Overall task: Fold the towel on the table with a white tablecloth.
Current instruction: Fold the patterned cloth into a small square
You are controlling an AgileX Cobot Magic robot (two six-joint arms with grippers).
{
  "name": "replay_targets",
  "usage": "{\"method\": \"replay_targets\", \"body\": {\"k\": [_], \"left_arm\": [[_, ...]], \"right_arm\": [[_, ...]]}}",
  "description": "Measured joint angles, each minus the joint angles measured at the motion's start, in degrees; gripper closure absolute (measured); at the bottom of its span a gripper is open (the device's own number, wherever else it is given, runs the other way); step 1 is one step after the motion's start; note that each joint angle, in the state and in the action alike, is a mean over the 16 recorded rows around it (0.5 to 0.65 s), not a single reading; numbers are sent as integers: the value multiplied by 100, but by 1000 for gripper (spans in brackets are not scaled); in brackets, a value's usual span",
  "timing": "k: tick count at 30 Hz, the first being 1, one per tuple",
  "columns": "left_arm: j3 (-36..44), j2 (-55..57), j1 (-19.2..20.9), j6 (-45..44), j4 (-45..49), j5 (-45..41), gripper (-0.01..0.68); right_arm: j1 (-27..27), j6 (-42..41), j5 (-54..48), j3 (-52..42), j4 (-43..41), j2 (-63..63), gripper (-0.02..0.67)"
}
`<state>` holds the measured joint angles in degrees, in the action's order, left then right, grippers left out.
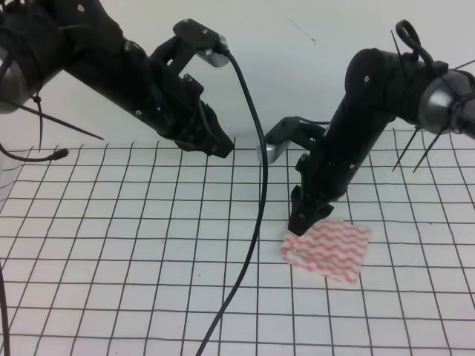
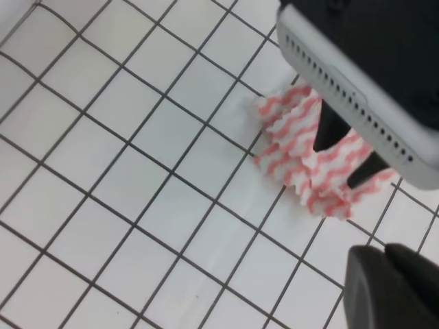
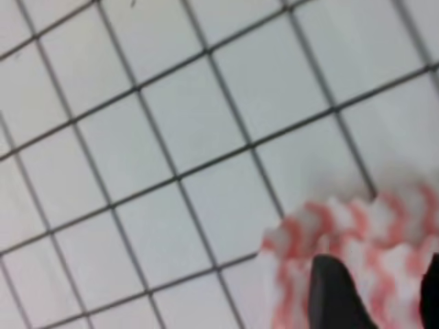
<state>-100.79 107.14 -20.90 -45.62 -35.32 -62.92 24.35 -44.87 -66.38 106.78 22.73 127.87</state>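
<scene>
White grid-printed tablecloth (image 1: pixel 111 245) covers the table (image 1: pixel 415 311) below a plain pale wall. The towel (image 1: pixel 330 251), white with red-pink wavy stripes, lies right of centre in the exterior high view, its near-left corner looking bunched or doubled rather than flat. The right gripper (image 1: pixel 304 219) stands nose-down on the towel's far-left corner. In the right wrist view two dark fingertips (image 3: pixel 333 291) rest on the striped cloth with a gap between them, so the jaws appear part open and straddling fabric; whether they have pinched it cannot be told from these views. The left gripper (image 1: pixel 215 144) hangs above the tablecloth, well apart from the towel to its left. Only a dark finger end (image 2: pixel 391 288) shows at the bottom of the left wrist view, so the spread of its jaws cannot be told. A black cable (image 1: pixel 249 245) droops from the left arm onto the tablecloth, just left of the towel.

Risks, as judged: closing here may catch only one layer, or the tablecloth with it, so a lift would drag the grid cloth. A single-corner hold, the other arm idle, may let the thin cloth skew or bunch and crease crookedly. A sweep leftward may snag the cable.
</scene>
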Motion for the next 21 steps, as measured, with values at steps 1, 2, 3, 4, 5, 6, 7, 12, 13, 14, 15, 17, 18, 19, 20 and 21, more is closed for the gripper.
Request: {"method": "replay_targets", "body": {"k": [1, 2, 3, 4, 5, 6, 7, 12, 13, 14, 15, 17, 18, 19, 20, 21], "left_arm": [[0, -13, 0, -1, 2, 0, 673], [0, -32, 1, -3, 3, 3, 673], [0, -48, 1, -5, 5, 4, 673], [0, -65, 1, -7, 7, 5, 673], [0, -83, 1, -9, 11, 7, 673], [0, -103, 1, -12, 14, 9, 673], [0, -124, 1, -16, 18, 11, 673], [0, -227, 1, -36, 36, 22, 673], [0, -243, 1, -38, 40, 23, 673], [0, -257, 1, -41, 43, 24, 673], [0, -269, 1, -43, 47, 25, 673], [0, -289, 1, -48, 52, 25, 673], [0, -293, 0, -50, 57, 22, 673], [0, -300, 0, -52, 62, 22, 673], [0, -307, 0, -54, 67, 22, 673], [0, -311, 0, -53, 72, 26, 673]], "right_arm": [[3, 10, -3, -22, 5, 0, 385], [7, 27, -1, -44, 5, 6, 399], [11, 48, 3, -66, 5, 22, 409], [14, 71, 9, -88, 4, 37, 421], [18, 94, 19, -110, 4, 56, 435], [22, 115, 36, -131, 3, 82, 450], [25, 131, 59, -151, 2, 107, 465], [35, 157, 168, -221, 62, 270, 548], [38, 130, 157, -224, 81, 301, 564], [43, 91, 136, -223, 96, 328, 580], [49, 41, 111, -224, 113, 358, 595], [60, -81, 50, -225, 144, 395, 621], [67, -146, 15, -226, 159, 416, 623], [73, -212, -22, -226, 175, 430, 630], [79, -279, -59, -225, 190, 438, 635], [85, -347, -96, -225, 206, 440, 638]]}}
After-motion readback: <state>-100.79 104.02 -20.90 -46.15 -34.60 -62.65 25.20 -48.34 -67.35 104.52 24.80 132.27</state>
